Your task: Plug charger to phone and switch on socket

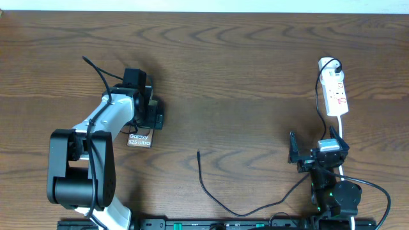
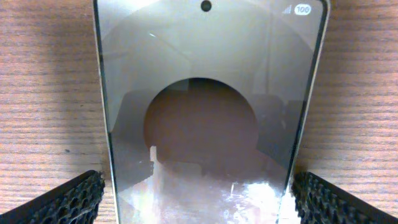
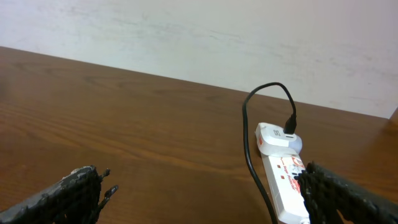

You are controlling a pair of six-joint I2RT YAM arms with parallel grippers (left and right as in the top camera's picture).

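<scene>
The phone (image 1: 139,139) lies flat on the wooden table, its white lettering showing below my left gripper (image 1: 146,108). In the left wrist view its reflective face (image 2: 199,124) fills the frame, and my left gripper (image 2: 198,205) is open astride its two long edges. The white socket strip (image 1: 335,94) lies at the far right with the white round adapter (image 1: 329,64) plugged in at its far end. The thin black charger cable (image 1: 211,195) loops along the table's front, and its bare tip (image 1: 198,153) rests on the table. My right gripper (image 1: 318,148) is open and empty just in front of the socket (image 3: 287,186).
The socket's white cord (image 1: 339,130) runs toward my right arm. The charger cable (image 3: 249,149) drops from the adapter (image 3: 277,137) along the strip's left side. A pale wall stands behind the table's far edge (image 3: 186,81).
</scene>
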